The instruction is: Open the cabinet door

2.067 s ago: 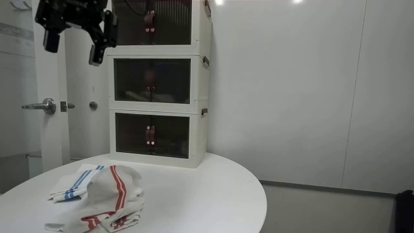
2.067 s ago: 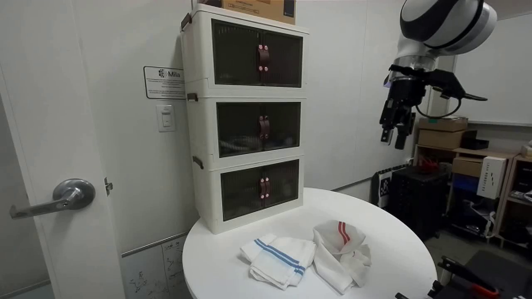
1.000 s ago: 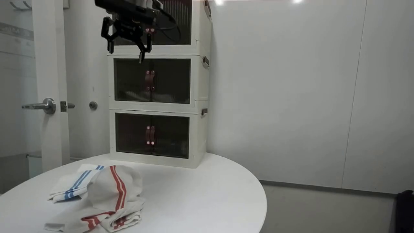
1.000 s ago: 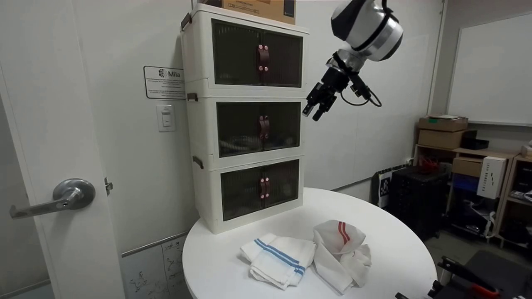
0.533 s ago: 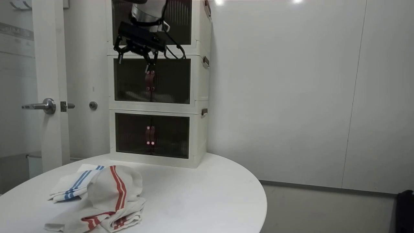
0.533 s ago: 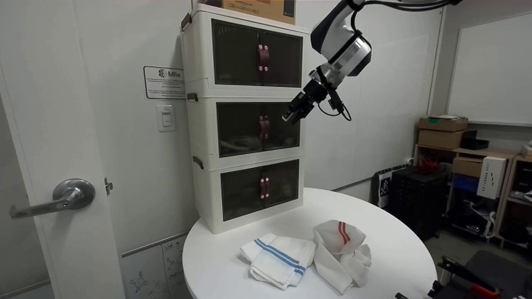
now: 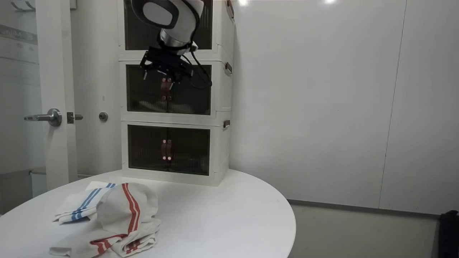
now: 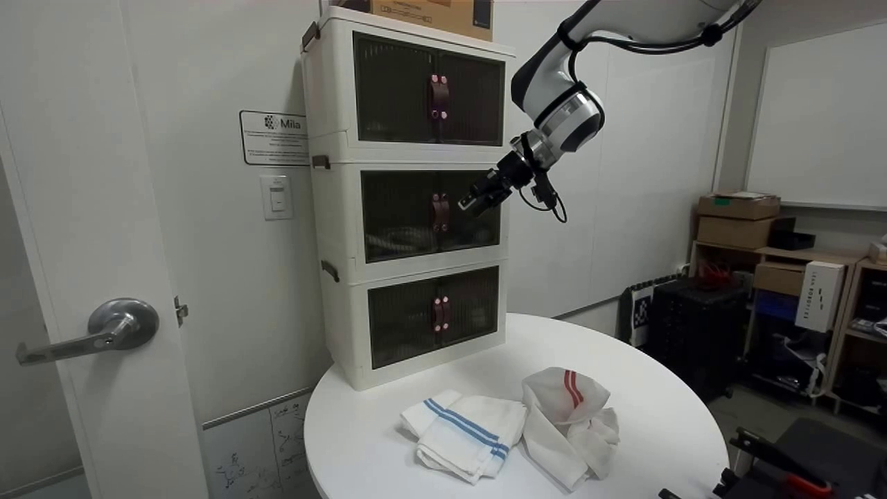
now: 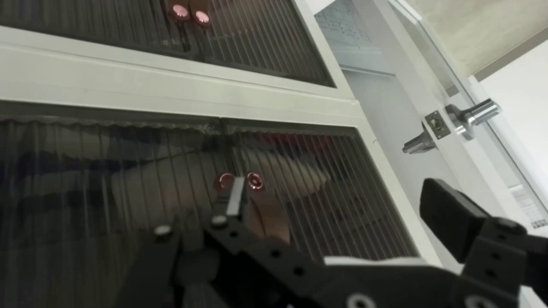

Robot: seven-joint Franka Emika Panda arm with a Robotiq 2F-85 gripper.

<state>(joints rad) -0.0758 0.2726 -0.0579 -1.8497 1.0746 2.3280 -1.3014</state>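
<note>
Looking over the round white table [image 8: 665, 430], I see a white three-tier cabinet [image 8: 423, 267], its ribbed, tinted middle-tier door [image 8: 403, 211] closed. The Robotiq gripper [image 7: 158, 81] hangs before it, fingers wide apart, one overlapping the reddish handles [image 8: 443, 213] in the wrist view (whether touching, I cannot tell).

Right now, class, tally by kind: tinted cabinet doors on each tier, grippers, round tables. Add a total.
Top-tier tinted cabinet doors: 2
Middle-tier tinted cabinet doors: 2
Bottom-tier tinted cabinet doors: 2
Robotiq gripper: 1
Round white table: 1
Total: 8
</note>
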